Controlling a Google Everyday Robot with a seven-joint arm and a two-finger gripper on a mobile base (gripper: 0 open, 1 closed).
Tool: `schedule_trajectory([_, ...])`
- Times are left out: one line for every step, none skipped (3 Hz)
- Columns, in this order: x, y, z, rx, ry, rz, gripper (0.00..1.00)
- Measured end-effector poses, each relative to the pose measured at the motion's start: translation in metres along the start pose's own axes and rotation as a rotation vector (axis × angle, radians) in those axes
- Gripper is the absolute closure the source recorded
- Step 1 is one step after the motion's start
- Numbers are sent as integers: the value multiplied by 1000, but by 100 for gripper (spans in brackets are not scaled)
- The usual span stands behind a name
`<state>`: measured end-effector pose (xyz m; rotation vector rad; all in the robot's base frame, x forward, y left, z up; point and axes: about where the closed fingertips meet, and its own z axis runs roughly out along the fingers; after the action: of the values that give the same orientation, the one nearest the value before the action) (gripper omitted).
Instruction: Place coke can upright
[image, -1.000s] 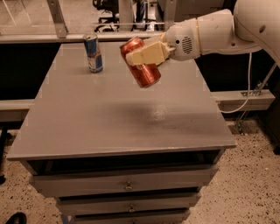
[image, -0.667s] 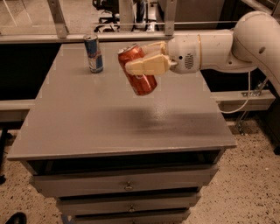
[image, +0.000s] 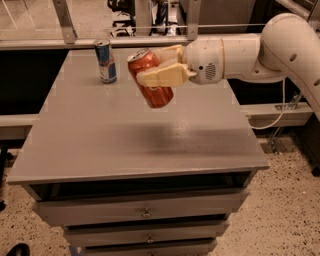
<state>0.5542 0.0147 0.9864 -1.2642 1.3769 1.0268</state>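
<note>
The red coke can (image: 152, 85) hangs in the air above the middle of the grey tabletop (image: 100, 145), tilted with its silver top toward the upper left. My gripper (image: 150, 67) reaches in from the right and is shut on the can, with one cream finger (image: 162, 76) across its front and the other behind it. The can is clear of the table surface, with its shadow on the top below it.
A slim blue-and-silver can (image: 106, 61) stands upright at the back left of the table. The white arm (image: 260, 50) spans in from the right. Drawers (image: 145, 212) sit below the front edge. A railing runs behind the table.
My gripper has carried the coke can to the left over the table. The can has turned a little nearer to upright. The blue can has not moved.
</note>
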Motion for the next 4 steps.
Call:
schedule_trajectory([1, 3, 1, 3, -106, -20, 100])
schedule_trajectory([6, 7, 4, -1, -319, -60, 100])
schedule_trajectory([15, 7, 3, -11, -430, -126, 100])
schedule_trajectory([18, 8, 0, -35, -439, -191, 100])
